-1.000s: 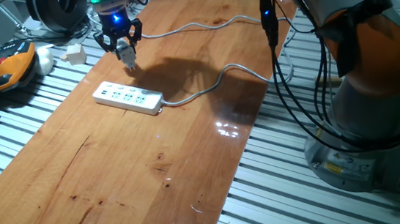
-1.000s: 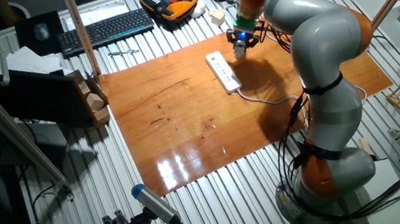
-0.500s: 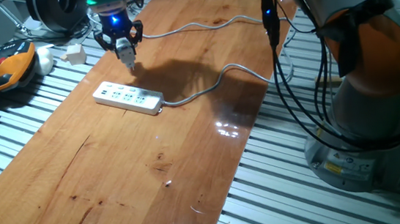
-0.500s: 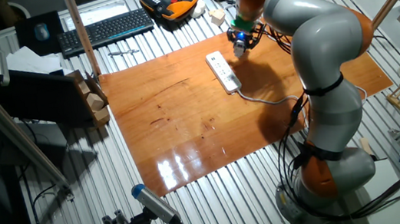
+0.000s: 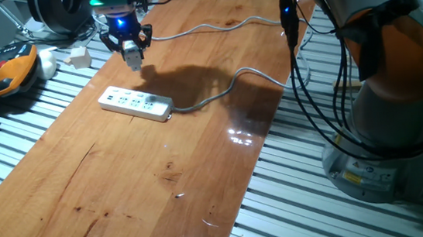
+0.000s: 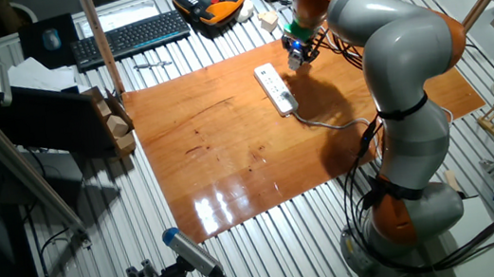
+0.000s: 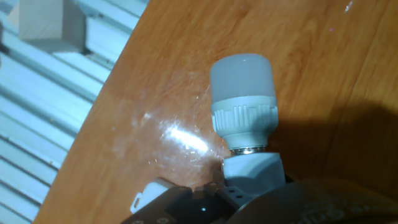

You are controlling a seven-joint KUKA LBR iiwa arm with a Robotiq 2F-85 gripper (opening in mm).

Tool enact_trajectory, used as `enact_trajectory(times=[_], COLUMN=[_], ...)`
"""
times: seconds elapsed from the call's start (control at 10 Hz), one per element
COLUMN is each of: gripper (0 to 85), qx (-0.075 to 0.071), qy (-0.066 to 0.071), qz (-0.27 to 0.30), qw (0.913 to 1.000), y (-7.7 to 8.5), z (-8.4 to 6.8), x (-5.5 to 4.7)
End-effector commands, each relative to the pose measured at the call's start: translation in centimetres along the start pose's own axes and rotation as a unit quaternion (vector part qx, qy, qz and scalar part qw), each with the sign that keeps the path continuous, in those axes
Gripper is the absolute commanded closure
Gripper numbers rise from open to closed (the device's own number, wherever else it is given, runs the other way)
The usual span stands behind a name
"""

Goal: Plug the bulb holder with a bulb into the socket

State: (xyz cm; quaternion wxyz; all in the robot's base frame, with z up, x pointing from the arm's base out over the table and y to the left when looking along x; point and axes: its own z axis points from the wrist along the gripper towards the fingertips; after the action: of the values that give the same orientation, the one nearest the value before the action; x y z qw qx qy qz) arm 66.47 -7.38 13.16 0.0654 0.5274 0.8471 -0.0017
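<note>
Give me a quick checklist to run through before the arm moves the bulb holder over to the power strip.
1. Gripper shut on the bulb holder: ok.
2. Holder lifted off the table: ok.
3. Holder above the socket: not ok, it is off to the far side.
4. Strip outlets free of plugs: ok.
5. Plug prongs aligned with an outlet: cannot tell, prongs hidden.
6. Grey cable outside the path: ok.

The arm reaches far across the table, its wrist pointing downward. The gripper (image 5: 130, 52) hangs above the wood, fingers closed on the bulb holder (image 7: 249, 134)
</note>
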Motion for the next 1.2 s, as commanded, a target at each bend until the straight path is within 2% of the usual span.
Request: enact_trajectory(times=[0.0,0.2,0.5,0.8,0.9,1.1], gripper=[85.0,85.0,85.0,85.0,85.0,85.0], qx=[0.018,0.016,0.013,0.012,0.012,0.014], qy=[-0.008,-0.009,-0.023,-0.021,-0.024,-0.021], qz=[0.152,0.186,0.211,0.226,0.225,0.223], qw=[0.9883,0.9825,0.9771,0.9739,0.9739,0.9745], y=[-0.01,-0.04,-0.19,-0.20,-0.23,-0.28], z=[0.00,-0.03,-0.20,-0.26,-0.28,-0.31], x=[0.02,0.04,0.06,-0.02,0.00,0.04])
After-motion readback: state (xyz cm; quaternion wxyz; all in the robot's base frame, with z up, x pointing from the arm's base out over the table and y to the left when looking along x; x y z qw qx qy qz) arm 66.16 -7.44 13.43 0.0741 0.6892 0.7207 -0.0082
